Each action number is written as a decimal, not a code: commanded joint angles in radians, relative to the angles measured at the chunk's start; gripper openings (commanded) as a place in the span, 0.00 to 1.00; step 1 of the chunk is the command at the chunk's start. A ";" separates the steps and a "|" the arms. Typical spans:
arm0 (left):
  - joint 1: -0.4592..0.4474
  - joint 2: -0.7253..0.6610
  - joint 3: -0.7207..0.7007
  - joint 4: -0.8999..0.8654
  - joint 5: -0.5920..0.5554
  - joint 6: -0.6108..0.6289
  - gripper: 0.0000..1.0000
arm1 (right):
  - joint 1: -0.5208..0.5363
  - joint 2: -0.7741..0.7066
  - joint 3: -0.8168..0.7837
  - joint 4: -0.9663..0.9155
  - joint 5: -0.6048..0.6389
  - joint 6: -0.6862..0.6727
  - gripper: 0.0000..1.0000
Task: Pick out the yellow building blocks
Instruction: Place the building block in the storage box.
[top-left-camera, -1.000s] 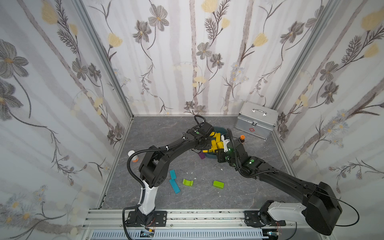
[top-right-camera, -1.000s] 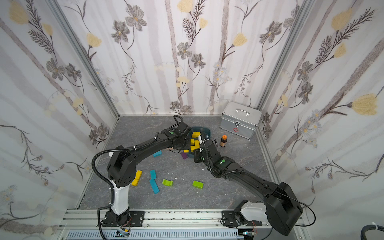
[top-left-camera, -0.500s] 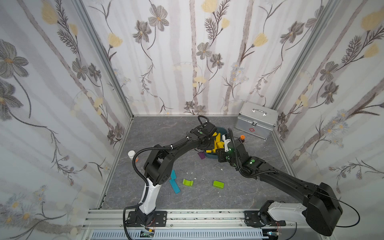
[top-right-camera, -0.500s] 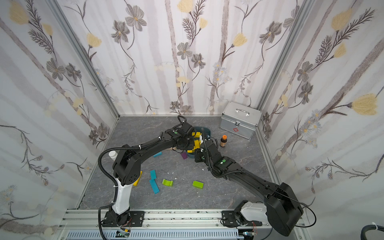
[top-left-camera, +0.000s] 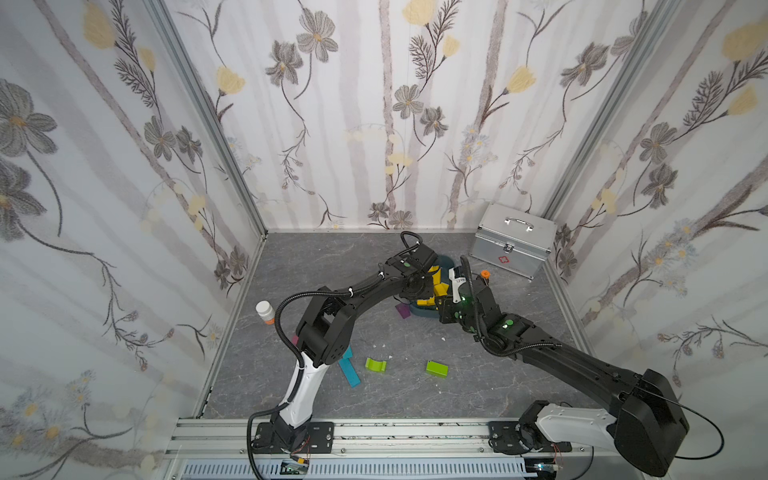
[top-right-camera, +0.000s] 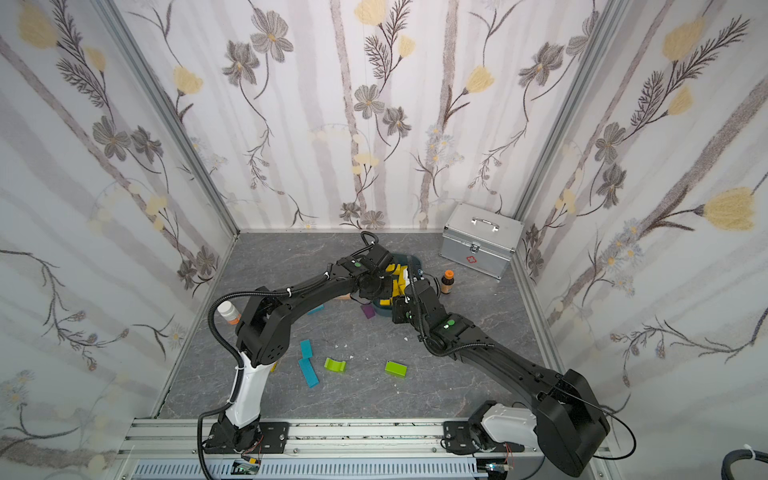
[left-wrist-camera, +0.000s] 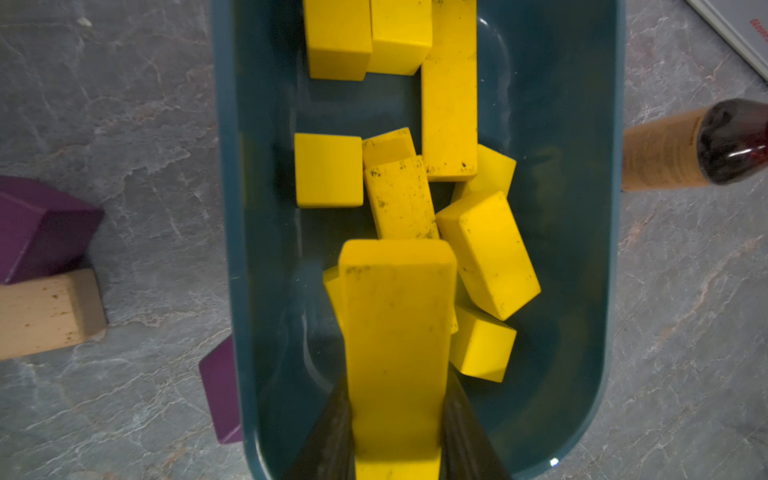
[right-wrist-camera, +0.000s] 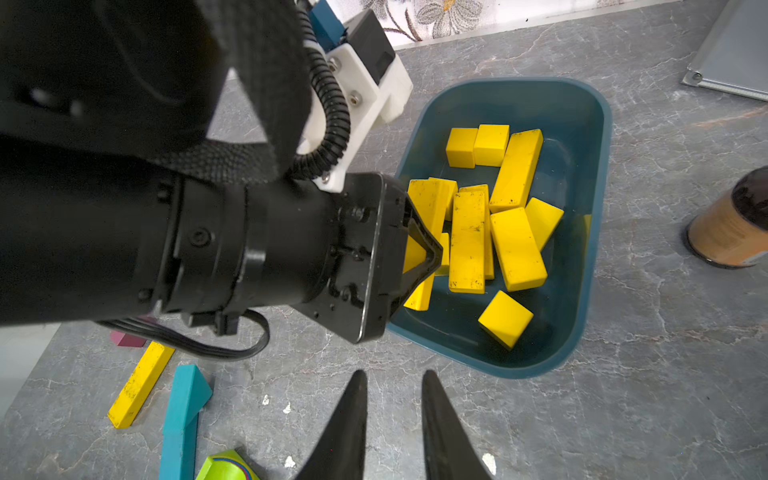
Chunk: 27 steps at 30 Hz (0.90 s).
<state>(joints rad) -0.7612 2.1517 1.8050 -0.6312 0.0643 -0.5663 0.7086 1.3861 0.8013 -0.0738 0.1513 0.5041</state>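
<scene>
Grey marbled worktop carries a teal bin in which most of the yellow building blocks lie heaped. The left claw is clamped on a yellow bar, holding it over that heap. The right claw hovers beside the bin, jaws spread open and empty. One yellow stick lies on the worktop, apart from the bin.

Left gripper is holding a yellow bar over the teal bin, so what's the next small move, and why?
Probably open the left gripper and let the yellow bar drop. It is clamped on the bar, whose lower end hangs inside the teal bin above the other yellow blocks, so a release should land it there.
</scene>
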 joint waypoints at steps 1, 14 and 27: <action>0.000 0.005 0.013 0.025 -0.007 -0.017 0.13 | -0.003 -0.003 0.001 0.022 0.013 0.005 0.26; -0.001 -0.011 0.011 0.013 -0.025 -0.024 0.43 | -0.009 0.004 0.013 0.018 0.004 -0.003 0.26; -0.001 -0.112 -0.091 0.064 -0.068 0.000 0.43 | -0.009 0.039 0.060 0.000 -0.009 -0.020 0.26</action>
<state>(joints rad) -0.7639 2.0502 1.7187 -0.5907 0.0223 -0.5758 0.6994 1.4124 0.8440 -0.0814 0.1509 0.4927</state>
